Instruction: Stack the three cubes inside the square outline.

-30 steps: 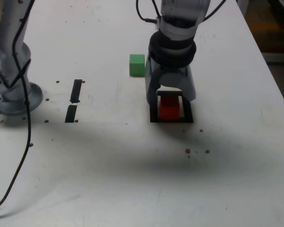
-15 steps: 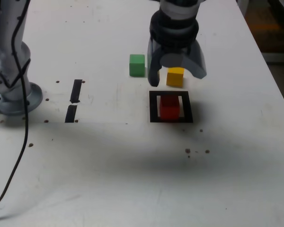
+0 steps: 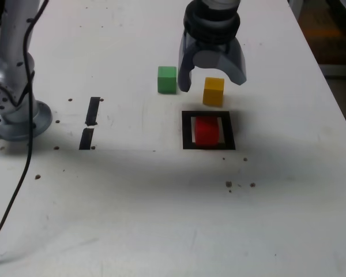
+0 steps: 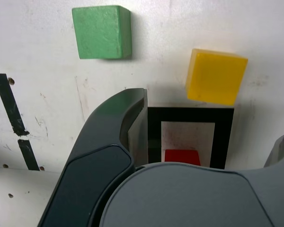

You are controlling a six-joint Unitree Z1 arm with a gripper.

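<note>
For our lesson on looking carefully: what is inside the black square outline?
The red cube sits inside the outline, with white surface showing around it. Whatever lies directly under the cube is covered.

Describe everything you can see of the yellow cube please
The yellow cube is a small plain block, one solid warm yellow, with flat faces and fairly crisp edges. It looks smooth and slightly glossy; whether it is wood or plastic I cannot tell. It sits flat on the white table, just outside the black square outline, on the side away from the camera in the exterior view. The green cube is apart from it, and nothing but the table appears to touch it.
</note>
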